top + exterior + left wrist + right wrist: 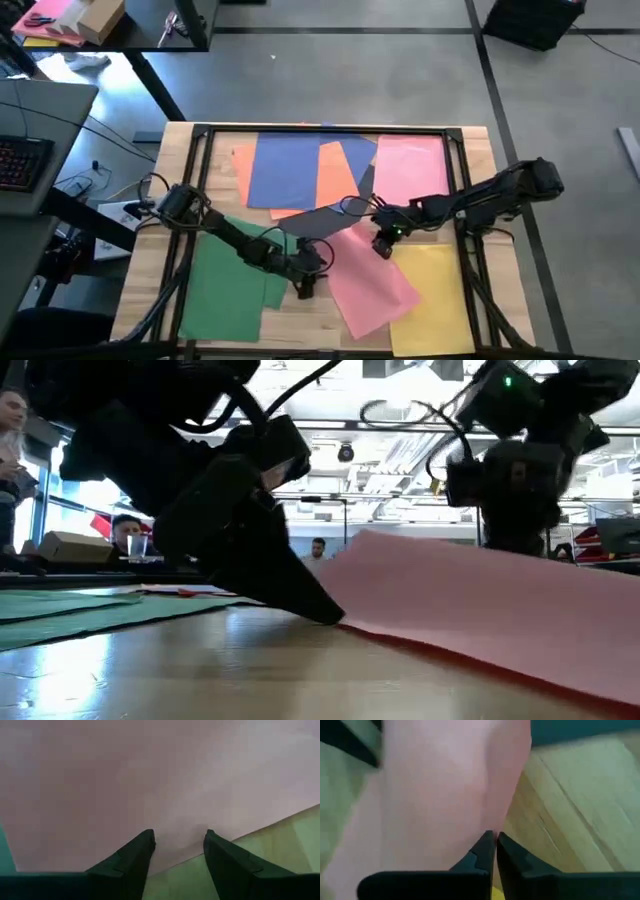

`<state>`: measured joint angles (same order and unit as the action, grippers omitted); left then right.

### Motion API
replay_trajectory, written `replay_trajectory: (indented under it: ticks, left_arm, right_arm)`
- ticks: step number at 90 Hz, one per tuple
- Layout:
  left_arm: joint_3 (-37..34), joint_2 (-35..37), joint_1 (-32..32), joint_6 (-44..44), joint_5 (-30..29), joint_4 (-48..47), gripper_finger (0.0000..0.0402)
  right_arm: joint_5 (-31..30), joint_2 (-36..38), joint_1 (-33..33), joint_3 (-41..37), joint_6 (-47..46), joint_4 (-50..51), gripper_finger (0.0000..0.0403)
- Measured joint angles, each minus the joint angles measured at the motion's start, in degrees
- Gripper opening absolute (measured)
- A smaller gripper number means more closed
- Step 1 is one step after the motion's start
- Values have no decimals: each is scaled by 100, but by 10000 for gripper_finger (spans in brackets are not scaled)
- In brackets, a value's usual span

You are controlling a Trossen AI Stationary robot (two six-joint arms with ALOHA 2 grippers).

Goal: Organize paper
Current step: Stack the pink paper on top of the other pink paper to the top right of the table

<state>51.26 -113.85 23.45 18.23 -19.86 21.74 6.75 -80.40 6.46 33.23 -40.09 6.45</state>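
Your left hand [177,851], fingers parted and empty, sits at the edge of the pink sheet [372,280] mid-worktop [150,215]; right hand [493,851] pinches its far corner, lifting it. Thin, floppy, tears easily: grip edges only

an open-plan lab or office. exposed white ceiling ducts [400,465] run overhead. seated people [127,532] work beyond, by a dark desk with a red-lit keyboard [20,160].

1. Bare light wooden tabletop [300,322] along the near edge, between the green paper sheets [232,285] and the tilted pink paper sheet [372,285], lies open.
2. The left gripper [305,288] blocks that gap's top.
3. The right gripper [381,246] hangs over the pink sheet's upper corner.
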Motion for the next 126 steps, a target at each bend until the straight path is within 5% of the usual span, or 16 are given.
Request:
replay_trajectory:
  ticks: [32,45,51,66,82,104,126]
  left_arm:
    - [3,1141,-1044,-1252,104,-674,168]
    - [14,1252,-1461,-1370,247,-918,168]
    - [14,1265,-1537,-1387,334,-914,168]
    - [-16,1289,-1423,-1106,737,-1367,168]
    - [-189,1137,-828,-725,685,-988,168]
    - [-57,170,-462,-62,658,-236,168]
    - [206,-428,-477,69,621,-54,168]
  right_arm:
    - [-1009,1278,-923,806,688,2278,0]
    - [-1786,1743,-1671,842,821,3299,0]
    - [-1691,1887,-2077,753,904,3473,0]
    - [-146,1910,-2310,161,1154,2740,0]
    - [599,1772,-1983,-763,699,1241,30]
    - [636,1771,-1769,-1552,117,29,120]
    - [462,1719,-1403,-1840,-302,-64,138]
